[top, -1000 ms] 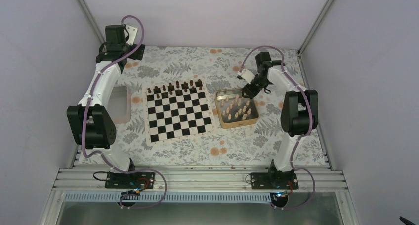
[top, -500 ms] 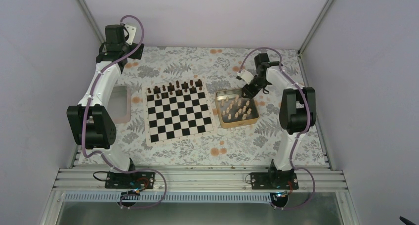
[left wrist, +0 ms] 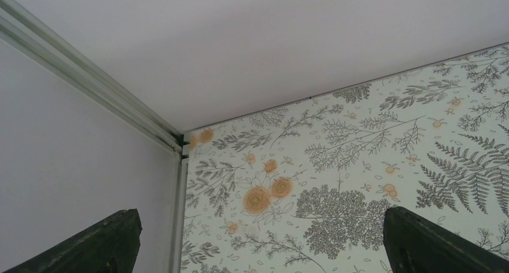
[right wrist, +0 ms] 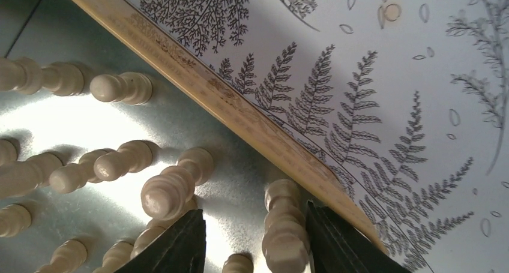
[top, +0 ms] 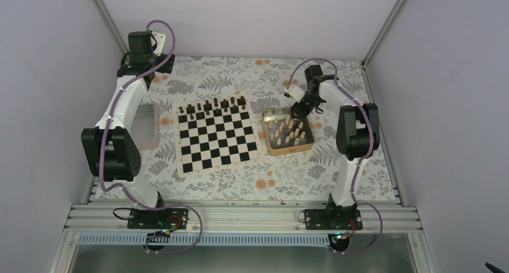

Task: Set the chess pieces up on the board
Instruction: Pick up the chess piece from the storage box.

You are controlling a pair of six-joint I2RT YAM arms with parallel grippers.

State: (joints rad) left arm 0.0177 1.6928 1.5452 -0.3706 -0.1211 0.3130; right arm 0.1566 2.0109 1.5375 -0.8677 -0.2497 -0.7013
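The right hand [right wrist: 254, 213] hangs open inside the gold tin [right wrist: 240, 114], fingers either side of one tan chess piece [right wrist: 283, 222] by the rim, seemingly to carry it to the nearby board [top: 217, 138], while the left hand [left wrist: 262, 216] hovers open and empty above the tabletop [left wrist: 360, 153].

1 fixed camera looks down from above and behind the arm bases [top: 153, 217] on the flat square black-and-white checked chessboard [top: 217, 136] and the floral-printed tablecloth [top: 270, 177] around it. The left wrist camera, high and far left of the chessboard, faces the cloth's far-left corner, also seen from overhead. The right wrist camera sits very close inside the gold rectangular tin tray [right wrist: 240, 112] just right of the chessboard, sharing its light tan wooden chess pieces [right wrist: 171, 189] with the overhead view.
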